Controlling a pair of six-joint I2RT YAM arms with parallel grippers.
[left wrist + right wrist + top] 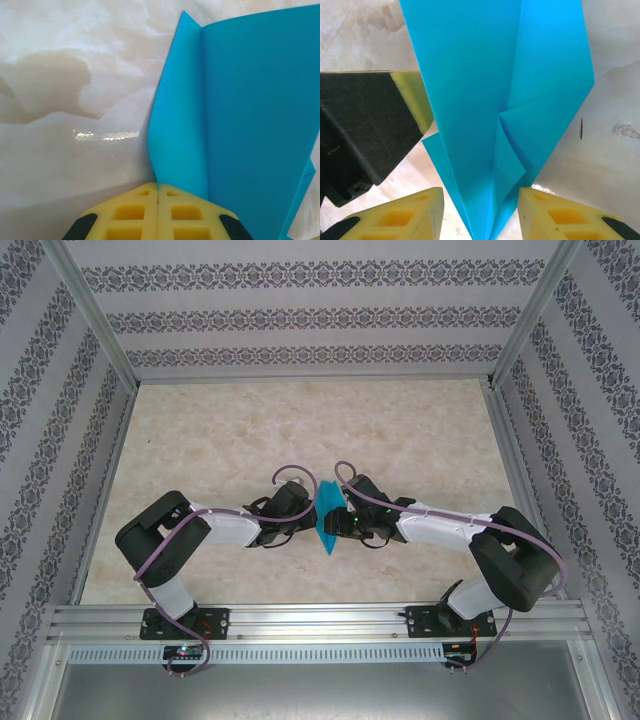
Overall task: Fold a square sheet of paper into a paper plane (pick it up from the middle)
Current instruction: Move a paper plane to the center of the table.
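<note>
The teal-blue paper stands on edge at the middle of the table, folded into a narrow pointed plane shape with a centre crease and flaps. My left gripper is shut on its left edge; in the left wrist view the paper runs down into the seam between the closed yellow fingers of the left gripper. My right gripper faces it from the right. In the right wrist view that gripper is open, its fingers on either side of the paper's pointed end. The left gripper's finger shows beside it.
The marble-patterned table is enclosed by patterned walls on three sides with metal posts at the corners. An aluminium rail carrying both arm bases runs along the near edge. Purple cables loop above both wrists.
</note>
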